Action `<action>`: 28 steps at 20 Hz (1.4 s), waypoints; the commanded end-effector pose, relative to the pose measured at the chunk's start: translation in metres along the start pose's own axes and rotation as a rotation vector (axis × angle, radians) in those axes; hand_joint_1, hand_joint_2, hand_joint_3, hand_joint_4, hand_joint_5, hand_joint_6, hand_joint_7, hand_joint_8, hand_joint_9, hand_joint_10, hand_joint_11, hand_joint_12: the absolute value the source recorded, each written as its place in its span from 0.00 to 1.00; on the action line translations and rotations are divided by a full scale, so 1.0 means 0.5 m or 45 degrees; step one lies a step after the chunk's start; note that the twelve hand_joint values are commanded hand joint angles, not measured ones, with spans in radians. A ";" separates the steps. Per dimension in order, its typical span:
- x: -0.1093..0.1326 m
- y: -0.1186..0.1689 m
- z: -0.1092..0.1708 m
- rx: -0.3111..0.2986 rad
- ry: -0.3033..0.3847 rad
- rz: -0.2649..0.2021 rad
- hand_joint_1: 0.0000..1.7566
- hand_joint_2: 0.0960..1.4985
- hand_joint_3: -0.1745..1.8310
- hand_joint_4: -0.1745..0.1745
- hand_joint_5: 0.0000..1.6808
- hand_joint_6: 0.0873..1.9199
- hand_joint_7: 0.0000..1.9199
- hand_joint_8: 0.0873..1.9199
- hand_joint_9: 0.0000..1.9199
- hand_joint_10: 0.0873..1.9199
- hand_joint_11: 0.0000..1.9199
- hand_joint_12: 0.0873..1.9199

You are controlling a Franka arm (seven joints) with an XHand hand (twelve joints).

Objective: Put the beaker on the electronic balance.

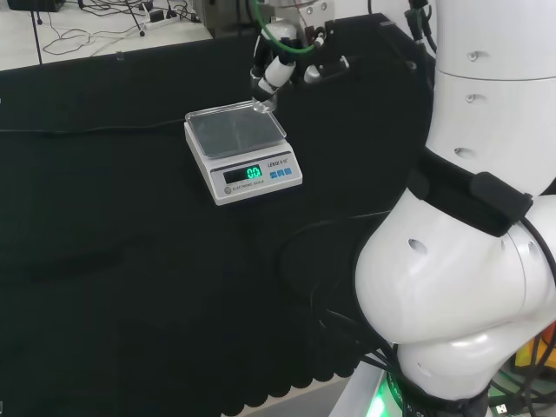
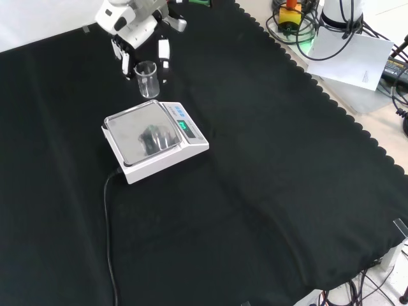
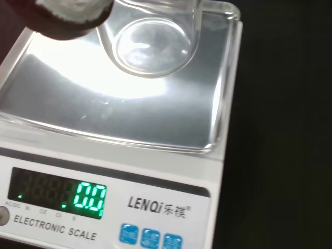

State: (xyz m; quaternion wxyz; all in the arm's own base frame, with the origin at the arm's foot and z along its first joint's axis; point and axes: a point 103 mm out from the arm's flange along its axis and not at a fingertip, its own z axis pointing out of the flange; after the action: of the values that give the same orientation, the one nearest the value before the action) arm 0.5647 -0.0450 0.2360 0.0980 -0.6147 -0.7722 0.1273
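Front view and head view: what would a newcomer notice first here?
The white electronic balance with its lit green display stands out on the black cloth. Just beyond its far edge in the front view, the hand holds a clear beaker between its fingers, not yet on the pan.

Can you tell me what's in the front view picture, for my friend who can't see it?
A robot hand holds a clear beaker just above the far edge of a white scale. The scale sits on a black cloth with its green display lit.
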 end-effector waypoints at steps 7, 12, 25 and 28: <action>0.044 0.072 0.065 0.004 0.032 -0.065 0.63 0.63 0.15 0.78 0.68 0.37 0.77 0.12 0.79 0.09 0.65 0.41; 0.031 0.089 0.082 -0.008 0.045 -0.050 0.63 0.63 0.16 0.74 0.68 0.37 0.77 0.11 0.79 0.09 0.65 0.41; 0.023 0.120 0.131 -0.006 0.028 0.008 0.63 0.62 0.16 0.72 0.68 0.37 0.77 0.11 0.80 0.09 0.66 0.41; 0.024 0.126 0.129 -0.003 0.033 0.012 0.63 0.62 0.16 0.72 0.68 0.36 0.77 0.11 0.80 0.09 0.66 0.41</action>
State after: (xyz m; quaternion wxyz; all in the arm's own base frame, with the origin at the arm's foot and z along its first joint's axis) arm 0.5974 -0.0261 0.1585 0.1033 -0.6165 -0.7720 0.1151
